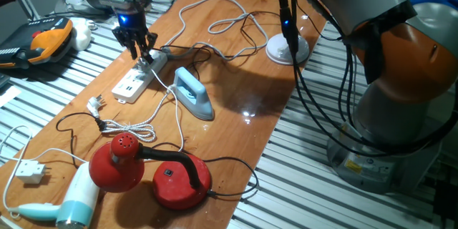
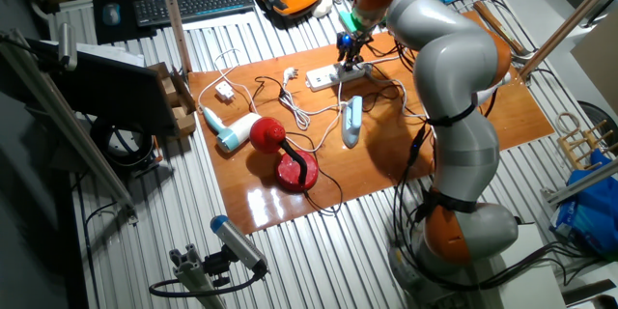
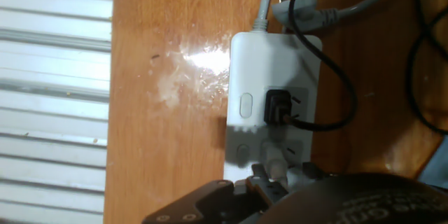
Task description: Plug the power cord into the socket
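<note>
Dark gripper [image 3: 269, 182] hardware fills the bottom of the hand view, and between its fingertips sits a small white plug, apparently pinched there and standing at an outlet of the long flat white rectangular power strip [image 3: 274, 98], so the fingers look closed on the plug rather than spread, though the contact itself is partly hidden. From that plug the long thin white power cord [image 1: 215, 3] loops away across the orange-brown wooden tabletop [image 1: 236, 114] toward the red lamp. A small black plug [image 3: 278, 106] with a thin black cable already occupies the neighbouring outlet, beside an oval white switch [image 3: 246, 105]. In my judgement the insertion is under way: the push should go straight down along the pin axis with the plug kept square to the strip's face, the strip may slide on the glossy wood unless the force is vertical, and the fingers should release only once the plug body sits flush. A pale blue and white clothes iron [image 1: 193, 93] lies just beside the strip. No brand, label or other writing can be read on the strip, plug or iron in any view.
</note>
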